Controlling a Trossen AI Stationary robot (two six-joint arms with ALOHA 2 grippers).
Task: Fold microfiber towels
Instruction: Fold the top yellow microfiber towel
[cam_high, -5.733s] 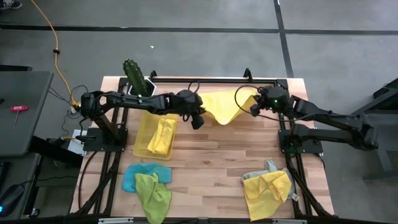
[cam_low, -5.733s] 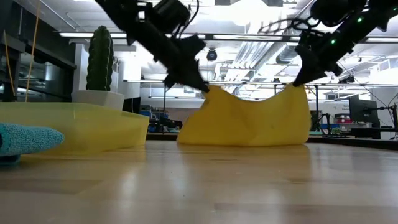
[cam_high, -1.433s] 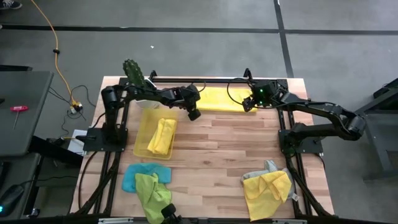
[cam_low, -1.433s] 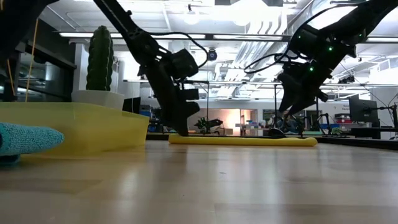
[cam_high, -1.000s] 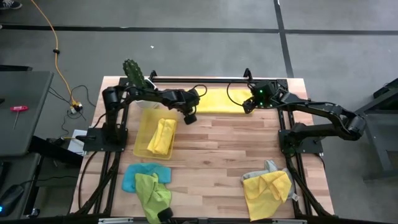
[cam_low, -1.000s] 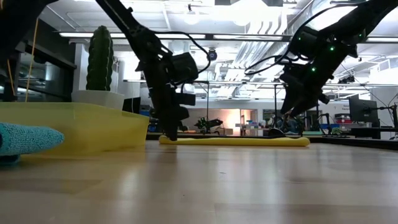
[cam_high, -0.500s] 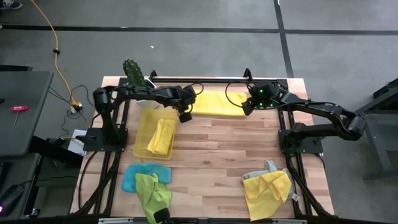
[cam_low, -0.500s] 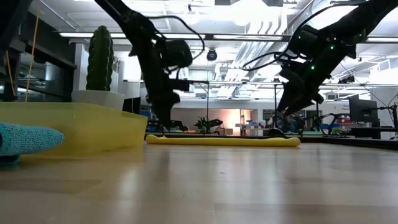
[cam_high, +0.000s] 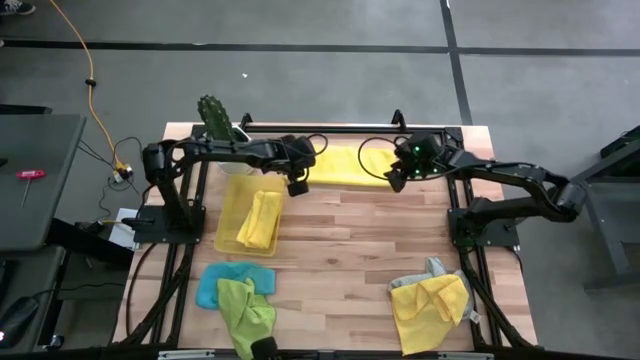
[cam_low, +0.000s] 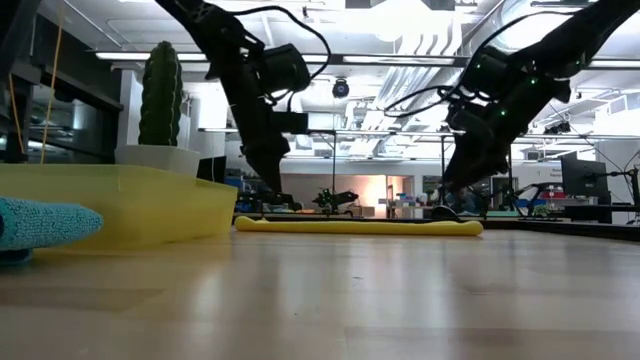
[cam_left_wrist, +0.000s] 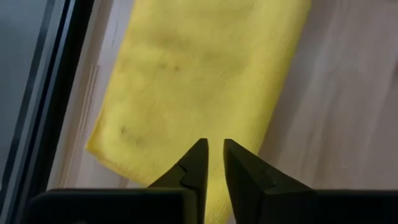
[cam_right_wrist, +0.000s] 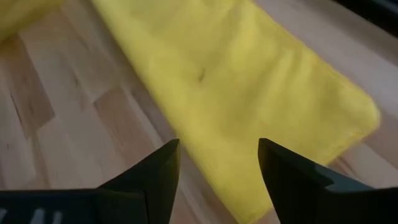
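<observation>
The folded yellow towel (cam_high: 345, 166) could be dragged open if snagged by the barely parted left gripper (cam_left_wrist: 213, 163) or the spread right gripper (cam_right_wrist: 214, 163) above its ends.

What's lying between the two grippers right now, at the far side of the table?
In the high view, the folded yellow towel lies flat between the left gripper and the right gripper; neither holds it.

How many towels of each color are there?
Yellow towels: 3, folded one by the far edge, one in the tray, one front right
Lime green towel: 1
Light blue towel: 1
Grey towel: 1
Total: 6
</observation>
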